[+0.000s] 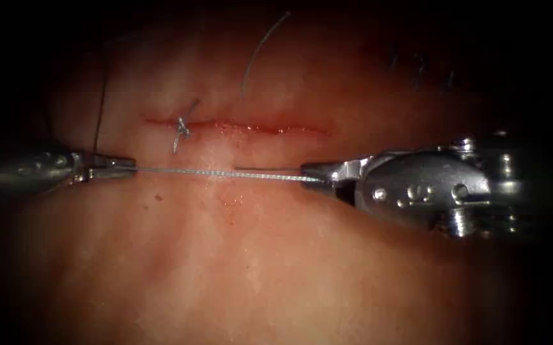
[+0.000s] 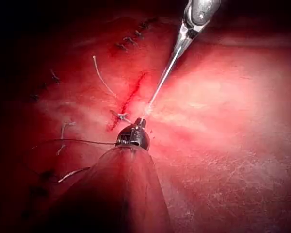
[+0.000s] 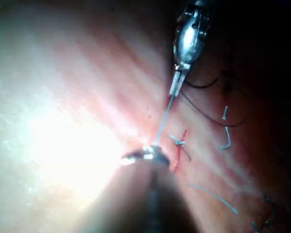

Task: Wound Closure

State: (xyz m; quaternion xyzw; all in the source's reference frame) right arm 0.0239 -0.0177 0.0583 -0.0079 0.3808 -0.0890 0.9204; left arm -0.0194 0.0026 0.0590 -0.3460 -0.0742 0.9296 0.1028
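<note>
The cut [image 1: 238, 126] runs level across the tissue [image 1: 270, 255], a thin red line with one knot [image 1: 182, 128] tied near its left end, its short tails sticking out above and below; the rest of the cut to the right of the knot has a second stitch's thread passed under it, not yet tied, and shows wet red fluid [image 1: 289, 130]. So I judge the closure early: one stitch done, most of the length left. Just below the cut, a straight, taut, pale line [image 1: 218, 173] spans between both tools; whether it is needle or thread I cannot tell. The left gripper [image 1: 119, 168] is closed on its left end, with dark thread [image 1: 100, 108] rising from there past the cut. The right gripper [image 1: 318, 172] is closed on its right end. A loose pale strand [image 1: 260, 51] curves above the cut.
</note>
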